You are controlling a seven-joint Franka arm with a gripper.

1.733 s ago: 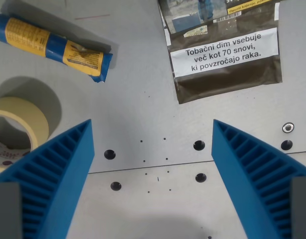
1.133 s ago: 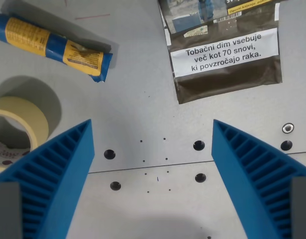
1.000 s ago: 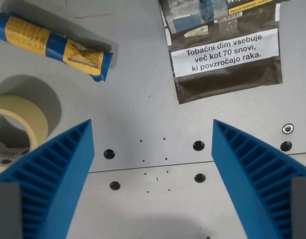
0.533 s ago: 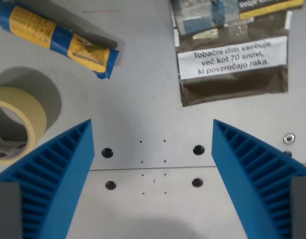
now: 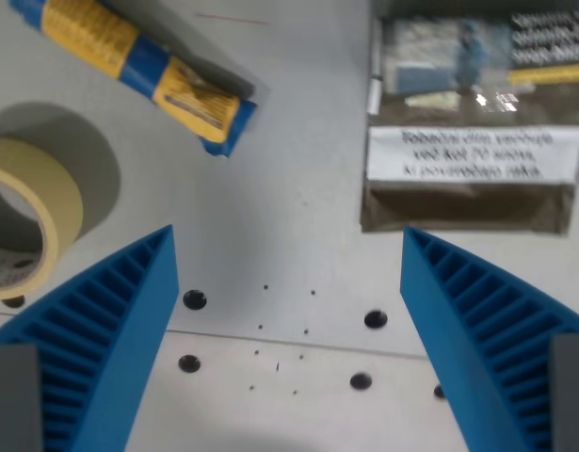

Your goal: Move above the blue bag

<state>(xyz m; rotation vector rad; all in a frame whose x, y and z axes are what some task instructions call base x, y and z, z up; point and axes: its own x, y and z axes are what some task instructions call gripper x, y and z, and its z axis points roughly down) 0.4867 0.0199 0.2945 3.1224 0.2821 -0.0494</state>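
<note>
A blue roll of bags (image 5: 143, 68), wrapped in a yellow printed label, is seen lying on its side at the upper left of the wrist view, tilted so that its loose blue end points down towards the wrist view's right. It rests on the grey metal table (image 5: 289, 202), apart from everything else. The gripper (image 5: 287, 311) is held wide open, with its two ribbed blue fingers (image 5: 110, 320) spread to either side of the lower frame, and nothing is gripped between them; only bare table and a few bolt holes (image 5: 375, 319) are framed in the gap. The roll therefore lies up and to the wrist view's left of the gap, not beneath it, and the move above it is judged not yet complete. A roll of masking tape (image 5: 30, 221) lies flat at the left edge, near the roll of bags but not touching it, and a brown tobacco pouch (image 5: 473, 141) with a white warning label occupies the upper right, well apart. The picture is somewhat blurred, so the fine print cannot be read. The roll of bags is judged to be light, soft and compressible, made of thin rolled plastic film with a smooth, probably slippery surface. If it were to be grasped, it would best be taken across its middle, over the label, with the fingers set square to its long axis, since the loose end would be expected to crumple.
</note>
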